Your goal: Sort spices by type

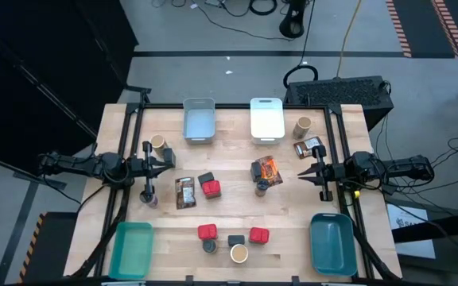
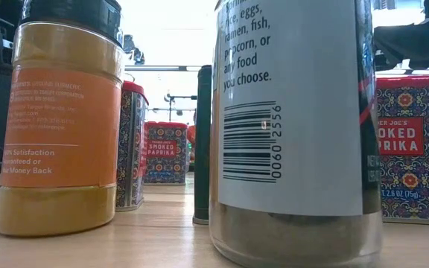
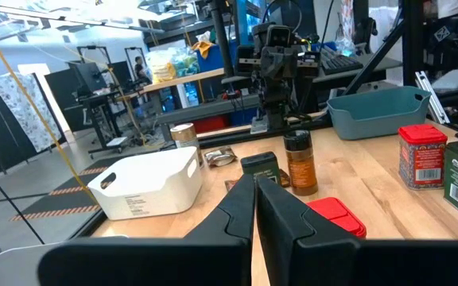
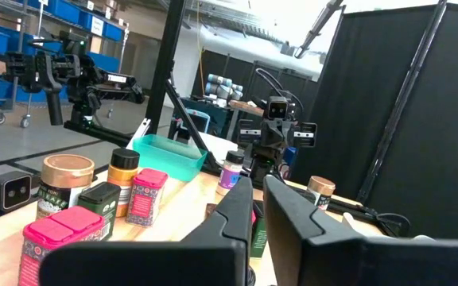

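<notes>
Across the wooden table [image 1: 237, 210] the spices lie mixed and unsorted: red Trader Joe's "Smoked Paprika" tins [image 2: 410, 149], printed packets [image 1: 185, 192], and jars [image 1: 238, 253], one reading "any food you choose". Both arms wait at opposite edges; left gripper [image 1: 168, 162] and right gripper [image 1: 302, 171] are nearly closed, holding nothing.

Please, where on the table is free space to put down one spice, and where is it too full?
Bare wood lies between the teal bin and the red tin, and in the middle strip between another red tin and the printed packet. It is crowded at the front cluster around the tan-topped jar. Both tools, left and right, wait at the sides.
</notes>
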